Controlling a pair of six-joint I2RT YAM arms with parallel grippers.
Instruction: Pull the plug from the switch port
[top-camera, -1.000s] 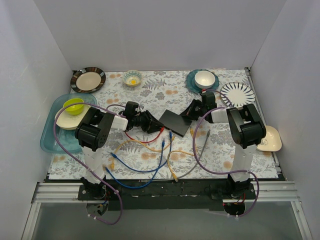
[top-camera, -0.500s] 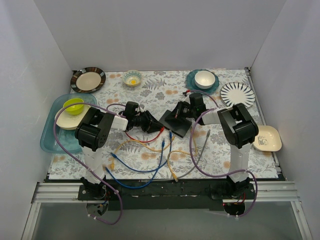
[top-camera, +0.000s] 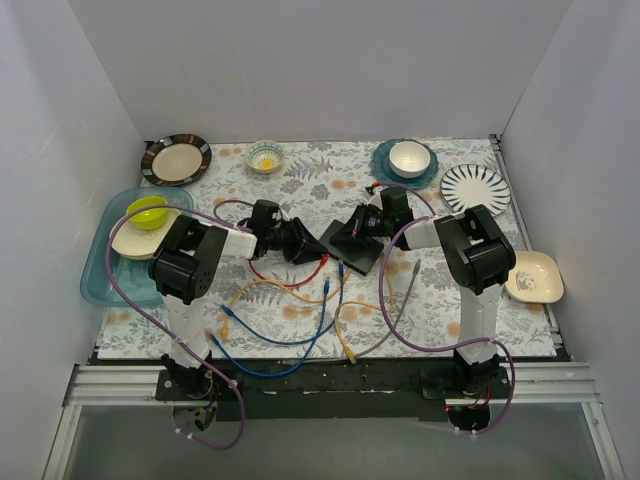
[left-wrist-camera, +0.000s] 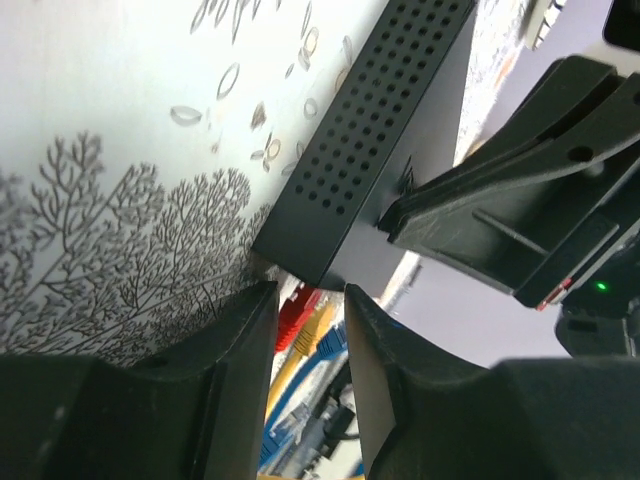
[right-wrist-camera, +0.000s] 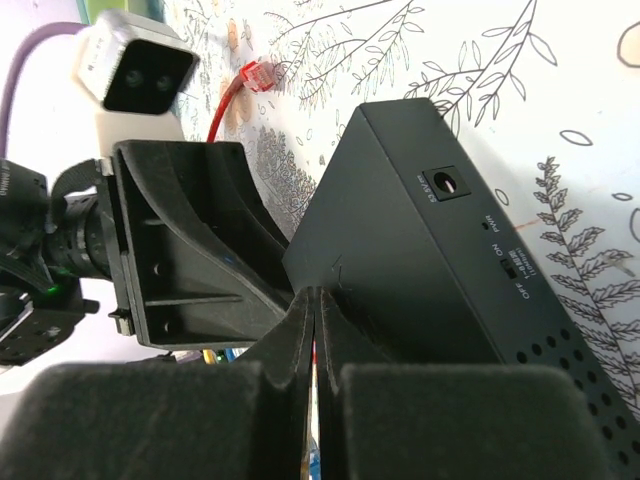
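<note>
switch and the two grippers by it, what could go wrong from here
1. The right gripper is shut, with only its tips at the switch top, so the box may slide or tip when a plug is tugged.
2. The left gripper sits at the switch corner, with the red and yellow cables lying beyond its narrow gap. It could catch the wrong one.

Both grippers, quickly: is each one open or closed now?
Left gripper: slightly open, nothing held.
Right gripper: closed, empty, tips at the switch.
</note>
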